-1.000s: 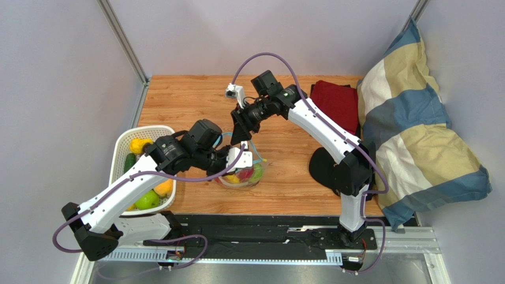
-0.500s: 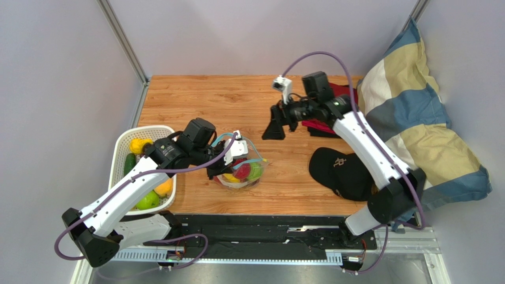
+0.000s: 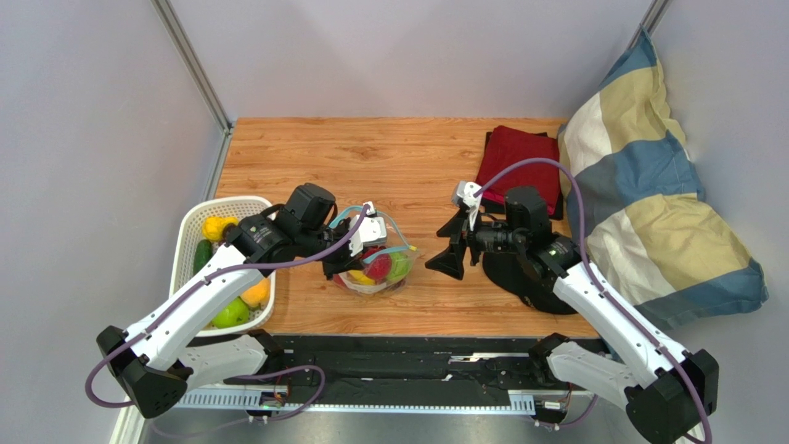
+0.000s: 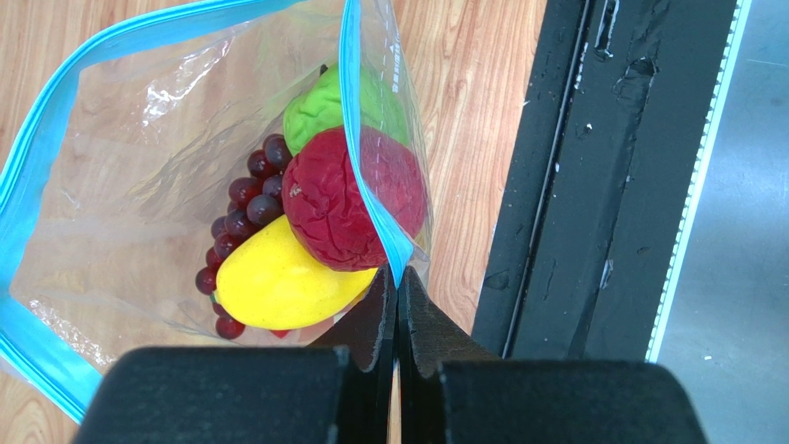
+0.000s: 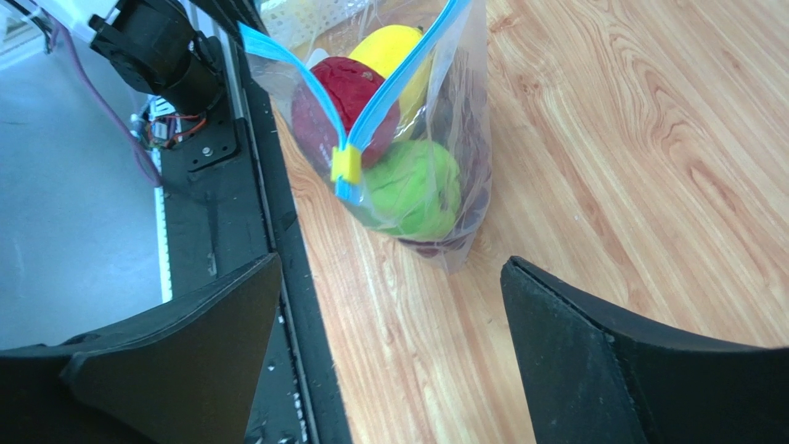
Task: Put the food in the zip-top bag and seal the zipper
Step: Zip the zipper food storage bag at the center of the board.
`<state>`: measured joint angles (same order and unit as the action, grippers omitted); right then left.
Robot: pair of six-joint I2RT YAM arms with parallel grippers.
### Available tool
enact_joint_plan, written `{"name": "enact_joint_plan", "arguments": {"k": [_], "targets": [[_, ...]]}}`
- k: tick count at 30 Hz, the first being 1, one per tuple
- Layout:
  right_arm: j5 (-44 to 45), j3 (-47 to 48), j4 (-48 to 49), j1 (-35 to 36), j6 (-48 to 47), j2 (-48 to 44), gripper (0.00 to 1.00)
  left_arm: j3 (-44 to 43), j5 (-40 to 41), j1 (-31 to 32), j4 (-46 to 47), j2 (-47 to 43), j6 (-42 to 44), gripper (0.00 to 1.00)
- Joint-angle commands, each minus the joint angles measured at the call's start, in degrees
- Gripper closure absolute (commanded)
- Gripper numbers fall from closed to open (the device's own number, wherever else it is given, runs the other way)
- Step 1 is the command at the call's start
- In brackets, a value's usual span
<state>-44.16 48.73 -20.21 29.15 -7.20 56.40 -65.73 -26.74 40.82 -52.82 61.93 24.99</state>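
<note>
While standing near front edge of table point(image 3: 306, 153), close to basket point(image 3: 188, 229): zip-top bag point(image 3: 375, 270), mouth open, food point(image 4: 338, 199) inside.
Left gripper point(image 4: 396, 305): clenched on one lip of zipper point(image 4: 361, 157).
Right gripper point(image 3: 444, 259): released, jaws wide, just right of bag, not touching.
Probably thin, crinkly, slippery; walls limp, bottom-heavy with fruit.
Best gripped on stiffer blue strip beside yellow tab point(image 5: 344, 166), never on sagging sidewall.
</note>
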Motion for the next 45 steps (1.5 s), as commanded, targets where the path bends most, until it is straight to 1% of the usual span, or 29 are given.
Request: {"name": "enact_joint_plan", "arguments": {"k": [1, 4, 10, 13, 14, 16, 17, 19, 20, 22, 23, 24, 26, 27, 28, 29, 30, 31, 32, 34, 35, 37, 40, 42, 45], "targets": [[1.2, -1.9, 15.3, 2.2, -0.5, 1.6, 0.11, -1.9, -1.6, -0.4, 1.3, 0.0, -0.7, 1.00], [2.1, -3.5, 18.2, 4.3, -1.7, 2.1, 0.14, -1.9, -1.7, -0.5, 1.3, -0.1, -0.6, 1.00], [3.9, -5.0, 19.8, 8.4, -5.0, 3.0, 0.20, -1.9, -2.2, -0.8, 1.1, -0.2, -0.5, 1.00], [4.9, -4.4, 19.7, 8.8, -5.8, 3.8, 0.31, -1.9, -2.3, -0.8, 1.1, -0.4, -0.4, 1.00], [5.0, -4.3, 19.6, 8.8, -6.5, 4.1, 0.38, -1.8, -2.3, -0.9, 1.0, -0.5, -0.4, 1.00], [5.1, -4.0, 18.8, 8.7, -7.4, 4.5, 0.45, -1.8, -2.3, -0.9, 1.0, -0.7, -0.4, 1.00], [5.2, -3.8, 18.5, 8.8, -7.9, 4.9, 0.53, -1.9, -2.3, -1.0, 1.0, -0.7, -0.4, 1.00], [5.0, -3.6, 17.7, 8.8, -8.3, 5.1, 0.61, -1.9, -2.3, -0.9, 1.1, -0.8, -0.6, 1.00], [4.8, -3.3, 17.3, 8.8, -8.4, 5.4, 0.70, -1.9, -2.3, -1.0, 1.0, -1.0, -0.6, 1.00], [4.7, -3.1, 16.9, 8.9, -8.6, 5.5, 0.79, -1.9, -2.5, -1.1, 1.1, -1.0, -0.9, 1.00], [4.8, -3.2, 16.9, 8.9, -8.6, 5.5, 0.89, -1.7, -2.6, -1.1, 1.2, -1.3, -1.0, 1.00], [5.0, -3.2, 17.0, 9.0, -8.4, 5.2, 0.94, -1.4, -2.9, -1.1, 1.2, -1.4, -1.0, 1.00], [5.5, -3.2, 17.5, 9.2, -7.9, 4.9, 1.00, -1.2, -3.2, -1.1, 1.1, -1.6, -0.7, 1.00], [5.6, -3.1, 17.6, 9.3, -7.7, 4.7, 1.00, -1.2, -3.4, -1.2, 1.0, -1.8, -0.6, 1.00], [5.7, -3.0, 17.6, 9.3, -7.7, 4.6, 1.00, -1.2, -3.4, -1.1, 1.0, -2.0, -0.5, 0.96], [5.8, -3.0, 17.7, 9.5, -7.7, 4.4, 1.00, -2.1, -3.3, -1.2, 1.1, -2.4, -0.6, 0.88], [6.0, -3.1, 18.0, 9.5, -7.7, 4.2, 1.00, -2.8, -3.8, -1.1, 1.4, -2.9, -0.9, 0.77], [6.3, -3.1, 18.3, 9.7, -7.7, 4.0, 1.00, -3.6, -4.1, -1.1, 2.3, -3.5, -1.6, 0.53], [6.4, -3.1, 18.3, 9.9, -7.7, 4.0, 1.00, -4.1, -4.4, -1.1, 5.6, -5.5, -2.5, 0.47], [6.4, -2.9, 18.1, 9.9, -7.7, 4.2, 1.00, -4.0, -5.9, -1.1, 9.6, -7.2, -3.7, 0.36], [6.5, -2.8, 17.8, 10.1, -7.8, 4.3, 1.00, -4.0, -6.5, -1.1, 13.1, -8.0, -3.5, 0.35], [6.8, -2.6, 17.8, 10.4, -7.7, 4.5, 1.00, -4.1, -7.7, -1.0, 15.3, -7.2, -1.3, 0.35], [7.9, -2.6, 18.4, 11.2, -7.4, 4.7, 1.00, -7.4, -9.2, -0.7, 16.1, -1.3, 2.3, 0.35], [8.7, -2.4, 18.7, 11.4, -6.8, 4.8, 1.00, -8.3, -11.0, 0.0, 16.8, 0.4, 4.6, 0.35], [9.2, -2.1, 18.4, 11.6, -6.6, 4.8, 1.00, -6.9, -11.8, 2.1, 19.3, 2.2, 9.0, 0.35]]}}
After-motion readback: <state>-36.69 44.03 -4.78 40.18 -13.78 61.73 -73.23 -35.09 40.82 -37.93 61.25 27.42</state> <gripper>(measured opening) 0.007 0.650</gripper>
